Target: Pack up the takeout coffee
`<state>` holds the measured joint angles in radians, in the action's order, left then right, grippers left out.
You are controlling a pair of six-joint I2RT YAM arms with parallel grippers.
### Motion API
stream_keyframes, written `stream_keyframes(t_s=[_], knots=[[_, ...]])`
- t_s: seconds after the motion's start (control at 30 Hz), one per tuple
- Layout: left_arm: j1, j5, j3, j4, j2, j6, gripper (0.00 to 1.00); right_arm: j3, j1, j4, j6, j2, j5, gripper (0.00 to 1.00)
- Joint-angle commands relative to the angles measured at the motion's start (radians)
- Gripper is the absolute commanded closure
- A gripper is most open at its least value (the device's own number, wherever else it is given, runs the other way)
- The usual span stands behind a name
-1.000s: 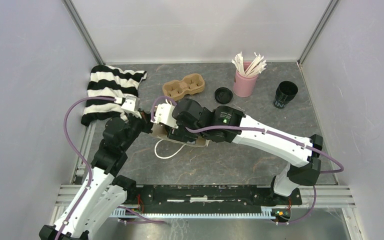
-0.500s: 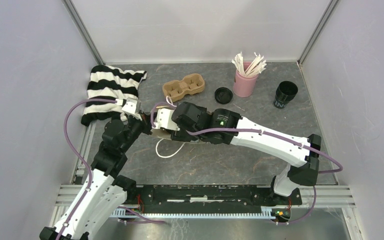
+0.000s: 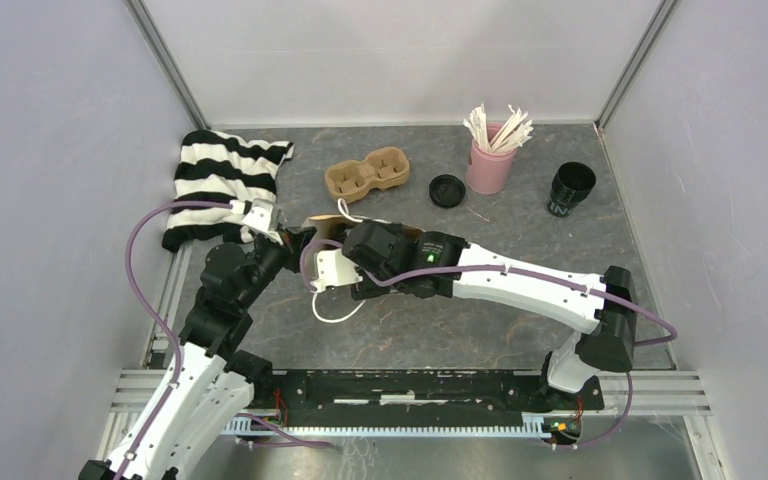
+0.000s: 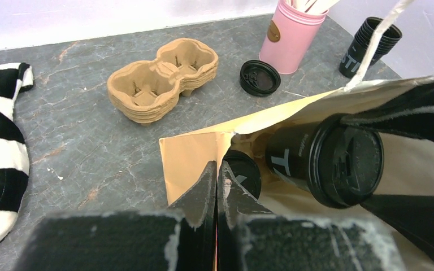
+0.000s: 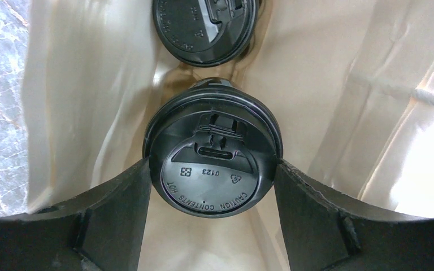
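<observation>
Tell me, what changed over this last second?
The right tool, gripping a lidded cup inside the paper bag, moved lower, uncovering the bag's far rim. Nothing was taken or let go. The left tool stayed shut on the bag's edge; the carrier tray, pink cup, loose lid and striped cloth did not move.

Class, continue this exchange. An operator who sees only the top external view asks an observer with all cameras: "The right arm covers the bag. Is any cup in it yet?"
Observer: Yes, one lidded cup sits far inside the paper bag.
Operator: What is the right gripper doing?
Observer: The right gripper clamps a second cup by its sides, inside the bag's mouth.
Operator: And the left?
Observer: The left gripper is shut, pinching the bag's rim.
</observation>
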<state>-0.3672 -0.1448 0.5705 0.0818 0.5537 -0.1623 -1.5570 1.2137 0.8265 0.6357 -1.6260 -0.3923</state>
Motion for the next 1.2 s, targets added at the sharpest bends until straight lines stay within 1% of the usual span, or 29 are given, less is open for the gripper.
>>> stream_keyframes(t_s=[0.0,0.2,0.3,0.4,0.5,0.67,0.77,1.03,1.17], knots=[[-0.001,-0.034,0.002,0.006,-0.022,0.087,0.98,-0.007,-0.029,-0.068,0.07,0.037,0.007,0.55],[-0.011,-0.044,-0.002,0.021,-0.028,0.082,0.98,-0.015,-0.076,-0.063,0.114,0.026,0.036,0.56],[-0.018,-0.041,-0.007,0.021,-0.03,0.076,0.98,-0.018,-0.109,-0.063,0.135,0.034,0.09,0.56],[-0.024,-0.03,-0.012,0.023,-0.032,0.068,0.98,-0.014,-0.117,-0.06,0.187,0.037,0.133,0.57],[-0.029,-0.014,-0.016,0.023,-0.032,0.073,0.98,-0.079,-0.117,-0.016,0.221,0.015,0.177,0.58],[-0.032,0.014,-0.003,0.025,-0.03,0.074,0.98,-0.228,-0.118,0.131,0.22,-0.06,0.251,0.59],[-0.031,0.037,0.01,0.036,-0.023,0.08,0.98,-0.245,-0.118,0.153,0.238,-0.071,0.292,0.59],[-0.053,0.046,0.027,0.034,-0.016,0.091,0.98,-0.196,-0.118,0.145,0.272,-0.079,0.228,0.59],[-0.062,0.043,0.035,0.041,-0.013,0.1,0.98,-0.141,-0.13,0.114,0.302,-0.071,0.199,0.6]])
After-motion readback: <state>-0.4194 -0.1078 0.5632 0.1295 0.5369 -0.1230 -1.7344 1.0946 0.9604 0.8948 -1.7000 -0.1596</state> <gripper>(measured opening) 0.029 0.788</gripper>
